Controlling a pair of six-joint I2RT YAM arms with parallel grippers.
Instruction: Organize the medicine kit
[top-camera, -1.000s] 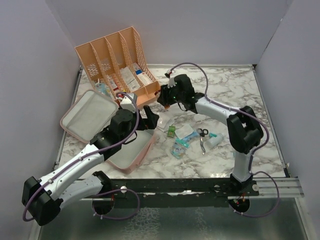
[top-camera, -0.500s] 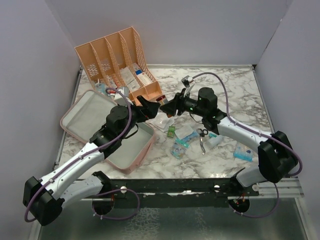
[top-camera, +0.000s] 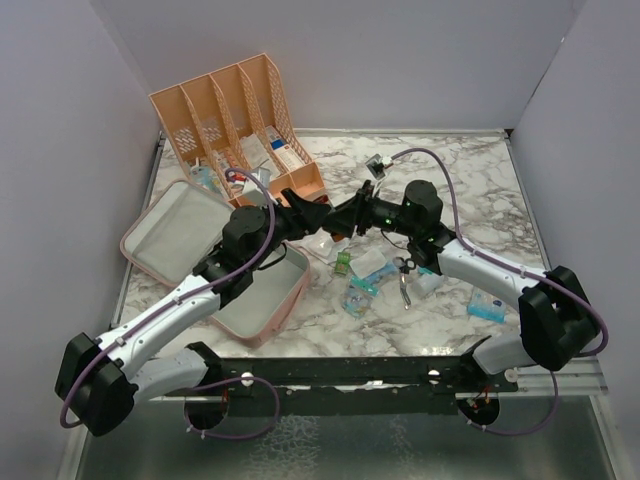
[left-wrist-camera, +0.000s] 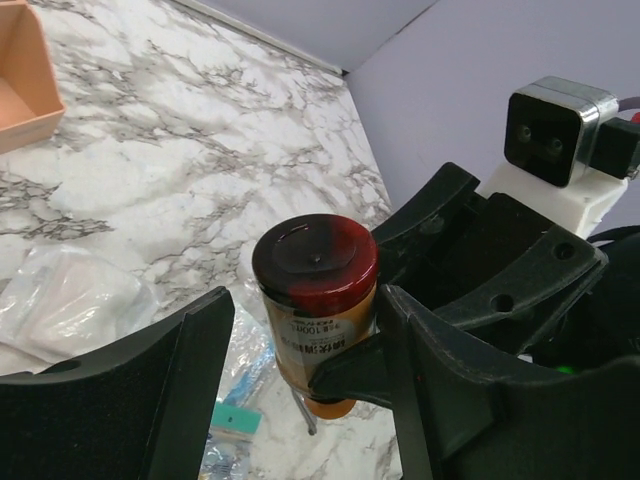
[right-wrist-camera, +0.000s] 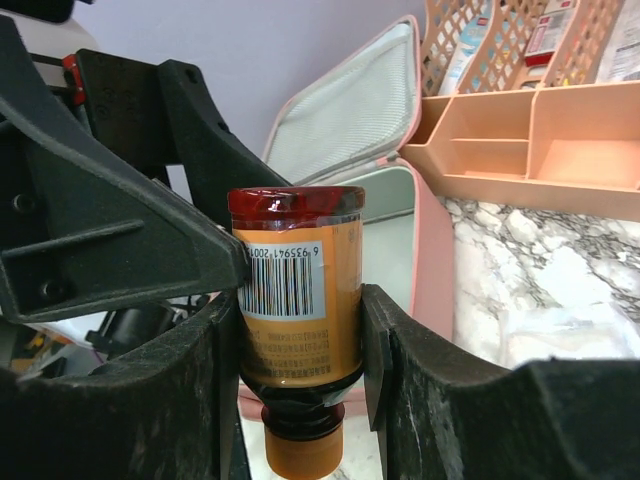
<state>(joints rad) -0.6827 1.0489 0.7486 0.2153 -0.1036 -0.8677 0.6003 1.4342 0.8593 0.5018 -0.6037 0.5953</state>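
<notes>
My right gripper (right-wrist-camera: 300, 340) is shut on an orange medicine bottle (right-wrist-camera: 298, 290) with a barcode label, held cap-down above the table. My left gripper (left-wrist-camera: 310, 330) is open, its jaws on either side of the bottle's dark red base (left-wrist-camera: 316, 262), with a gap on the left side. In the top view both grippers, the left (top-camera: 312, 214) and the right (top-camera: 340, 220), meet tip to tip at the table's middle. The pink medicine kit (top-camera: 175, 230) lies open at the left, and its grey-green lining (right-wrist-camera: 360, 110) shows behind the bottle.
The peach slotted organizer (top-camera: 235, 120) with boxes stands at the back left. Scissors (top-camera: 404, 275), sachets (top-camera: 360, 290) and a clear bag (left-wrist-camera: 60, 300) lie under and right of the grippers. A blue box (top-camera: 487, 308) lies near the right arm.
My right arm rose higher over the table's middle. My left gripper rose from the kit and closed in until its open jaws came around the bottle.
</notes>
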